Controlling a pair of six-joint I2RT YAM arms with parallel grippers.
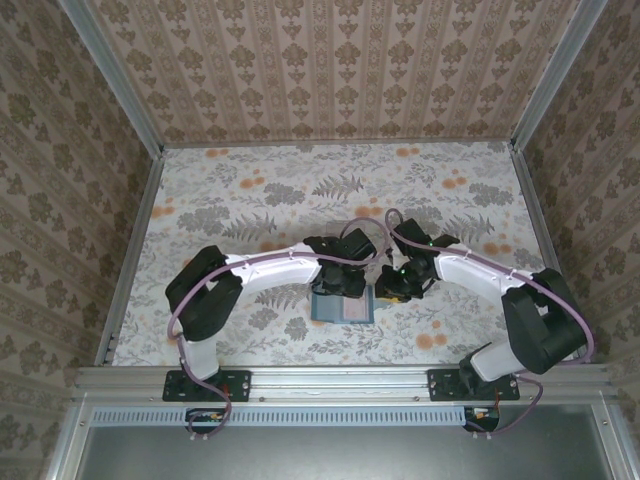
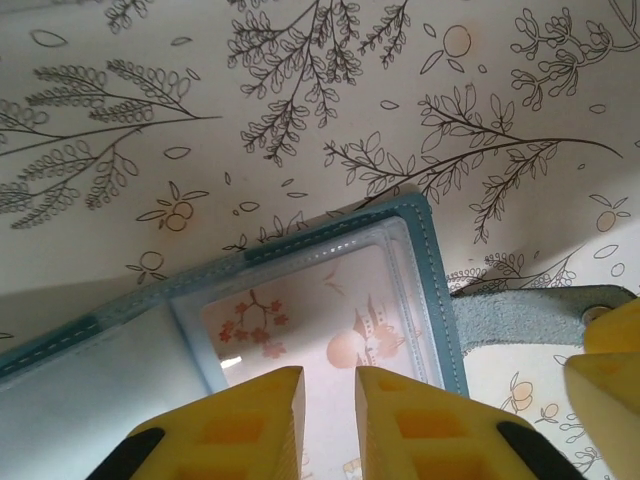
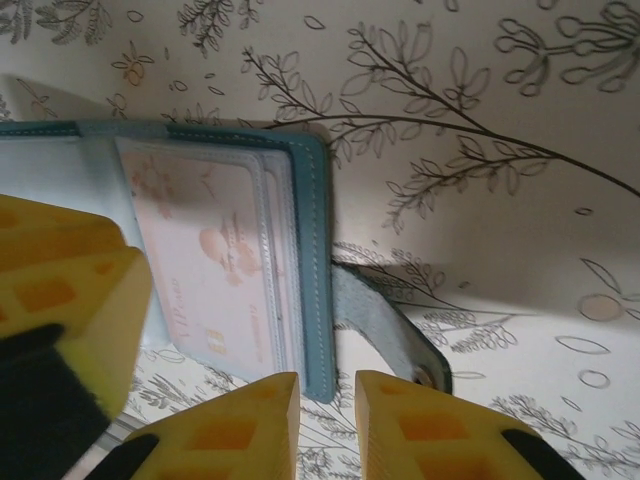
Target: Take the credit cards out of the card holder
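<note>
the card holder (image 1: 343,308) lies opened flat on the floral table (image 1: 250,190), near its front edge, between the two arms. the left gripper (image 2: 328,400) hangs low over the pink card in the holder's right half, its yellow fingers a narrow gap apart with nothing between them. the right gripper (image 3: 325,415) sits at the holder's right edge, likewise narrowly parted and gripping nothing, the teal corner just ahead of the gap. a pale pink credit card (image 2: 330,335) with a blossom print rests inside a clear slot. a small teal strap (image 3: 385,320) with a snap juts from the holder's right edge onto the table
</note>
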